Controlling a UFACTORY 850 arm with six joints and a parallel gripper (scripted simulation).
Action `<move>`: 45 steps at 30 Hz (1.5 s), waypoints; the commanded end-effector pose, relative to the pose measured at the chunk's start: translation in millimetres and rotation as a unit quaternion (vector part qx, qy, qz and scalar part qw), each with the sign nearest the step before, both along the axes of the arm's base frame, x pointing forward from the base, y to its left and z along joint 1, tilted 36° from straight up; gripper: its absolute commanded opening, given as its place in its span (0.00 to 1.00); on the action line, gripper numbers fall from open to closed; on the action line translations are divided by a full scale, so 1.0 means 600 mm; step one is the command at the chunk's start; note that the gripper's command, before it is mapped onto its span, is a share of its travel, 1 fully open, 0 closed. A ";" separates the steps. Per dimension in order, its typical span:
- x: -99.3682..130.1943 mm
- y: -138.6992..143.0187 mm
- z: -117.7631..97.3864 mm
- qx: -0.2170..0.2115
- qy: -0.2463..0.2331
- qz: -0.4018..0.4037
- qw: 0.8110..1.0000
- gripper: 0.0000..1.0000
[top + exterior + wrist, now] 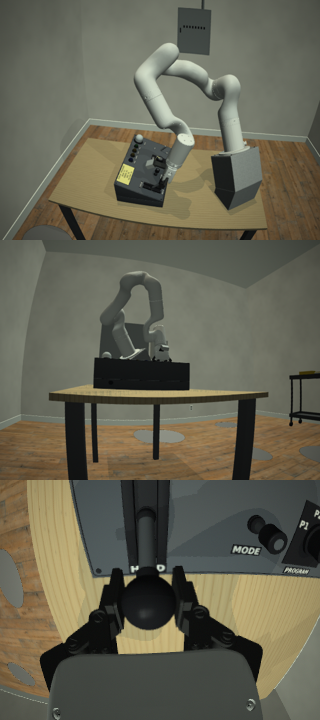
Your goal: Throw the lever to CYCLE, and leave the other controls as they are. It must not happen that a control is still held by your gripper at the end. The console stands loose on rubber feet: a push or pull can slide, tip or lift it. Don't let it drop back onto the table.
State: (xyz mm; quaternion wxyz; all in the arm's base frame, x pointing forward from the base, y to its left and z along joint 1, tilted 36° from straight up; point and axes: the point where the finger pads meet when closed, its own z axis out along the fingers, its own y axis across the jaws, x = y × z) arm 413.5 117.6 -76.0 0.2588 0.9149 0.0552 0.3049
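The dark console (141,175) stands on the tan table top. Its lever has a black ball knob (148,602) on a dark stem in a slot (144,514). My gripper (148,580) is shut on the knob, with one finger pad touching each side. In the top view the gripper (161,183) is at the console's front right part. In the exterior view only the console's black back (141,375) shows, with the gripper (161,359) just above its top edge.
A MODE toggle (268,536) and a rotary selector (314,536) lie right of the lever. On the panel are a white dome button (139,138), a column of small lamps (133,152) and a yellow label (125,173). The arm's grey pedestal (236,175) stands at the right.
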 end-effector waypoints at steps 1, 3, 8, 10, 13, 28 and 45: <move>0.001 0.001 0.001 0.000 0.000 0.000 1.000 0.00; 0.001 0.001 0.001 0.000 0.000 0.000 1.000 0.00; 0.002 0.002 0.003 0.000 0.000 0.000 1.000 0.00; 0.003 0.003 0.004 0.000 0.000 0.000 1.000 0.00; 0.003 0.003 0.004 0.000 0.000 0.000 1.000 0.00; 0.012 0.010 0.017 0.000 0.000 0.000 1.000 0.00; 0.032 0.020 0.037 0.000 0.000 0.000 1.000 0.00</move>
